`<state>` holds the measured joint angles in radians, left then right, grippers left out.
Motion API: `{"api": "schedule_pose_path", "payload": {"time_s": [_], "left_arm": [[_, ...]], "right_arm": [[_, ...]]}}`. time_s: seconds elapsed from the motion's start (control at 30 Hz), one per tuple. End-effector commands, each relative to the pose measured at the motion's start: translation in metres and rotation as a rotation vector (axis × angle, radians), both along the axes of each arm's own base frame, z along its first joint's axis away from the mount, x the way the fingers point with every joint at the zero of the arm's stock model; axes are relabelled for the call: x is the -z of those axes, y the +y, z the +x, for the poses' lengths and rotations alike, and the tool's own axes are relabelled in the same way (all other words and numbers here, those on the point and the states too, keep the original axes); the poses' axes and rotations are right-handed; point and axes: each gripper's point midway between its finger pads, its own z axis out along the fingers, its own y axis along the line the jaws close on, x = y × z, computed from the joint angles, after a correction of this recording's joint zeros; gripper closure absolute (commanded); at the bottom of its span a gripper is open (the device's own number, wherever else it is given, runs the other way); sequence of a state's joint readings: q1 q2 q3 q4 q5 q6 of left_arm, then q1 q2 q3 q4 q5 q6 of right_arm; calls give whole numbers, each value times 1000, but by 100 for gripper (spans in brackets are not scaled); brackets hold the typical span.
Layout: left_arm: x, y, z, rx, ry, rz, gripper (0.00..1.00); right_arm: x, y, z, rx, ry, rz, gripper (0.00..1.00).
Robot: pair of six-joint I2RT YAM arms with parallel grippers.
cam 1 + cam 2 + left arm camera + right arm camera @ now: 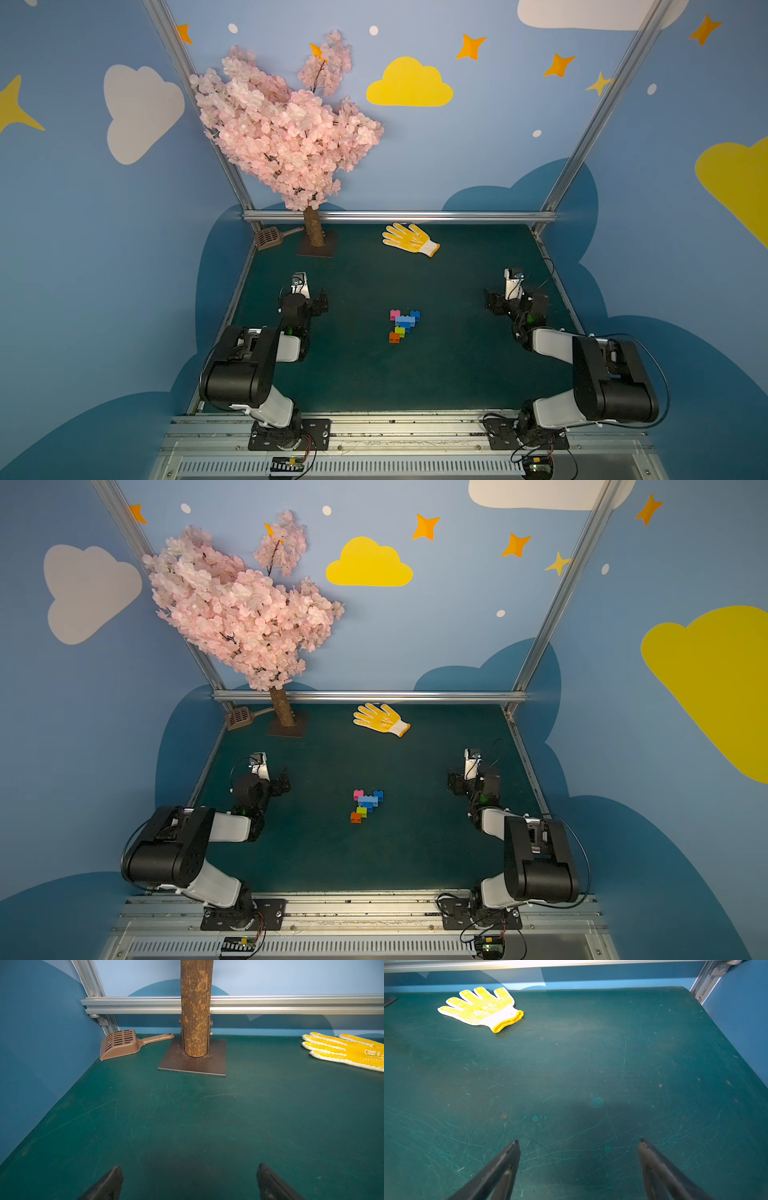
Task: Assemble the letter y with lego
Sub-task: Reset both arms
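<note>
Gaping wide, gripping nothing. Flanking the letter y (404, 325), lying inward of and slightly behind left jaws and right jaws, stem trailing rearward; seemingly neither nearer.

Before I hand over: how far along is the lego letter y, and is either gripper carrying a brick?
Looks done: the letter y lies on the green mat, pink brick and dark blue brick as tips, light blue bar, lime green brick and orange brick as tail. In hand: nothing; left gripper and right gripper are open, empty. Remaining: no loose brick visible.
</note>
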<state>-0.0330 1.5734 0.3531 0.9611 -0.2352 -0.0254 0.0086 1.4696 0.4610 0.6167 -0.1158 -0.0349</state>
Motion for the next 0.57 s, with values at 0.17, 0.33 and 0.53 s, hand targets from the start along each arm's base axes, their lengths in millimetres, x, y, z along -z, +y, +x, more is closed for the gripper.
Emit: {"api": "schedule_pose_path", "payload": {"time_s": [0.17, 0.33, 0.53], "left_arm": [[-1, -1, 1, 11, -12, 6, 0], [0, 1, 2, 15, -5, -20, 0], [0, 1, 1, 17, -4, -19, 0]], "right_arm": [[3, 1, 0, -3, 13, -8, 11], [3, 1, 0, -3, 11, -8, 11], [3, 1, 0, -3, 11, -8, 11]]}}
